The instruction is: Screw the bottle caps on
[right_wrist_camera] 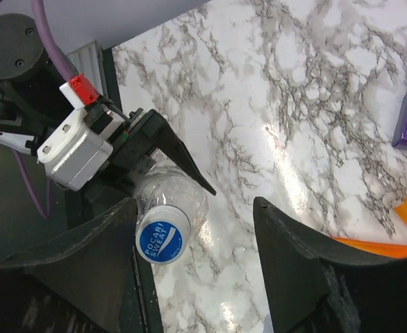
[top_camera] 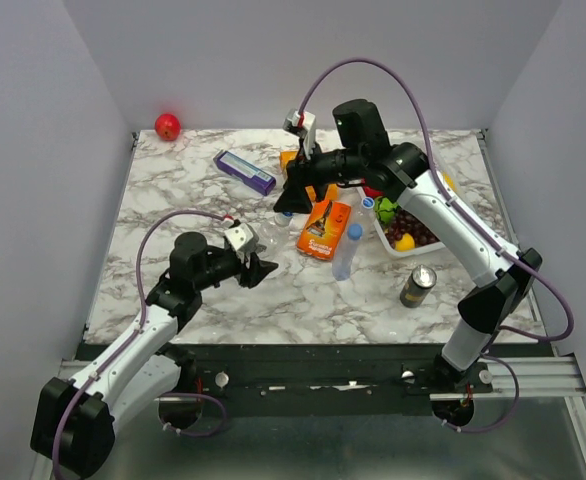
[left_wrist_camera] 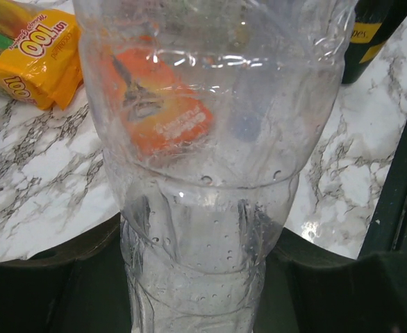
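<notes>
A clear bottle (left_wrist_camera: 210,173) fills the left wrist view, and my left gripper (left_wrist_camera: 196,277) is shut on its lower body. From above, that bottle (top_camera: 270,238) stands left of centre with my left gripper (top_camera: 257,268) at its near side. Its blue cap (right_wrist_camera: 163,234) sits on the neck. My right gripper (right_wrist_camera: 196,257) hovers over it, open, with the cap against the inner side of the left finger (right_wrist_camera: 99,263); from above, the right gripper (top_camera: 289,203) is directly over the bottle's top. A second capped bottle (top_camera: 345,258) stands near the middle.
An orange packet (top_camera: 323,230) lies beside the held bottle. A white tray (top_camera: 388,243) of fruit is at the right, with a dark can (top_camera: 418,286) in front of it. A purple box (top_camera: 244,171) and a red ball (top_camera: 167,126) are at the back left.
</notes>
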